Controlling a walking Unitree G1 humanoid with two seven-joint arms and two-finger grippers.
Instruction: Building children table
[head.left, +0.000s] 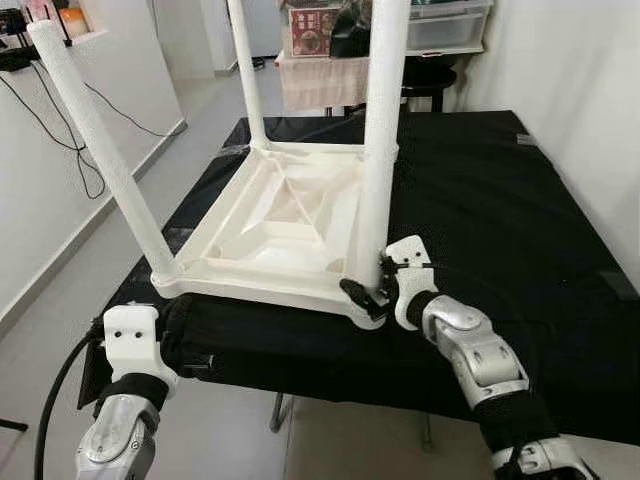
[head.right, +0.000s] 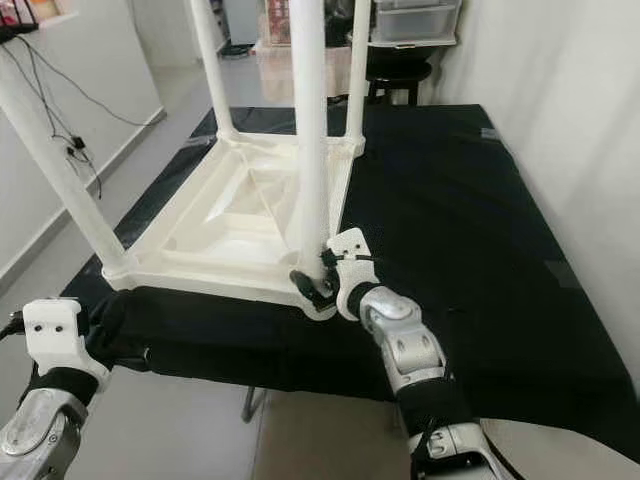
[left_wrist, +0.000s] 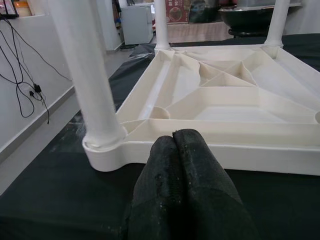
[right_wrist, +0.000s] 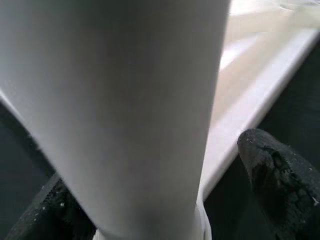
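A white plastic children's table (head.left: 290, 215) lies upside down on a black-covered worktable (head.left: 500, 220), with its ribbed underside facing up. White legs stand upright in its corners: near left (head.left: 100, 150), near right (head.left: 380, 130), far left (head.left: 248, 70) and far right (head.right: 358, 70). My right gripper (head.left: 372, 285) is at the base of the near right leg. It is open, with that leg (right_wrist: 115, 110) between its fingers (right_wrist: 280, 180). My left gripper (left_wrist: 172, 137) is shut and holds nothing. It is held above the cloth just in front of the near left corner (left_wrist: 102, 145).
The worktable's front edge (head.left: 300, 370) is right before me, with grey floor (head.left: 200, 110) to the left. Cables (head.left: 60, 110) hang on the left wall. A shelf with boxes (head.left: 320, 60) and a plastic bin (head.left: 445, 25) stand behind. A white wall (head.left: 580, 90) is on the right.
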